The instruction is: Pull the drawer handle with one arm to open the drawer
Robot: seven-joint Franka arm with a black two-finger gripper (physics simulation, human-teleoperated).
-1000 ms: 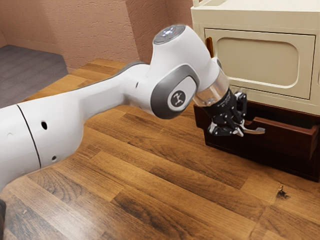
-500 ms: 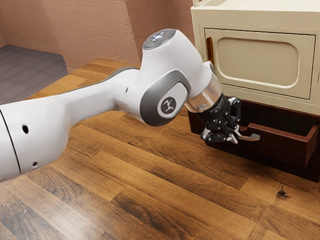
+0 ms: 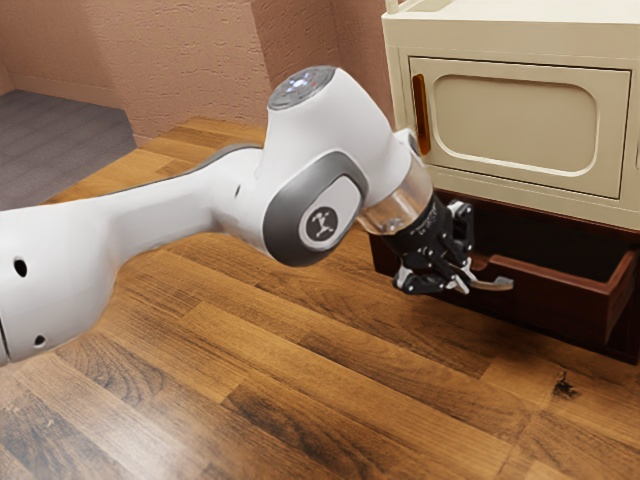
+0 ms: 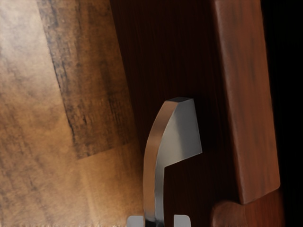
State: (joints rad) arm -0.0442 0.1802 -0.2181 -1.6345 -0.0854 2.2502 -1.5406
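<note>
Reading the exterior view as a dial, I have the drawer (image 3: 560, 292) at about half past three, partly out beneath the cream cabinet (image 3: 540, 203). Its metal handle (image 3: 497, 285) sits on the front face, a little nearer the dial's centre. My arm (image 3: 180, 205) comes in from nine o'clock, with the claw (image 3: 467, 282) at the handle.

The claw is pinching the handle: its pads (image 4: 135, 221) stand close together, one on the outer side of the bar, the other between bar and drawer front. I judge this to be the pulling step, well under way, since the inside of the drawer shows behind the front.

The handle looks stiff and smooth, a curved bar that won't give but could let the pads slide. I'd keep hold of the bowed middle, clear of the thick foot where it joins the wood. The drawer should run with modest, steady drag, heavier than the bar suggests. Next I'd draw straight out along its travel, away from the cabinet, keeping the wrist's angle; a sideways tug could bind the drawer or slip me off towards the end of the bar.
</note>
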